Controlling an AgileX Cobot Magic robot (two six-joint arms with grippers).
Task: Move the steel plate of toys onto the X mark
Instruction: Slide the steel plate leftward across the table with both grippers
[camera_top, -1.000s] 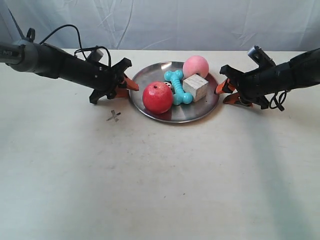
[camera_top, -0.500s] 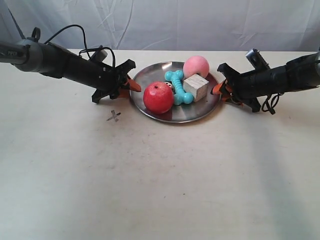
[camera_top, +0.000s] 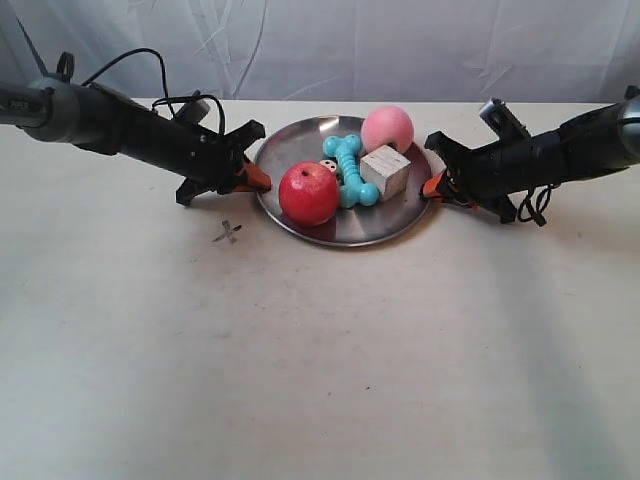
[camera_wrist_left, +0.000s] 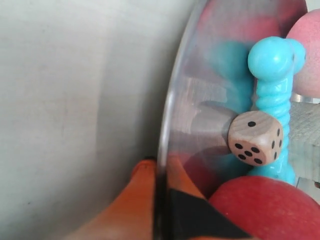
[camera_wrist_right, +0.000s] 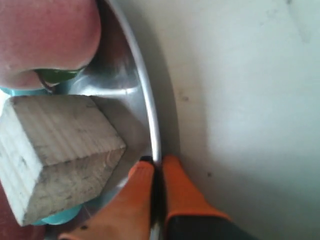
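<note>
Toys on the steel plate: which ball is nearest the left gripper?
The red apple-like ball, right beside the left gripper, which clamps the steel plate at its rim. The pink ball lies farther off, beyond the turquoise bone.

Two dark, cabled arms with orange fingers (camera_wrist_right: 182, 185).
Left arm (camera_top: 110, 122) grey-black and tubular, black cable (camera_top: 146, 51) looping above; right arm (camera_top: 560, 150) black; black pad (camera_wrist_left: 195, 220) lines a finger.

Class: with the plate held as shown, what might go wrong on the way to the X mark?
1. The jaws pinch only the thin rim of the steel plate; it may slip free.
2. If the arms move unevenly, the plate could tilt, and the red ball, pink ball or die may roll off.
</note>
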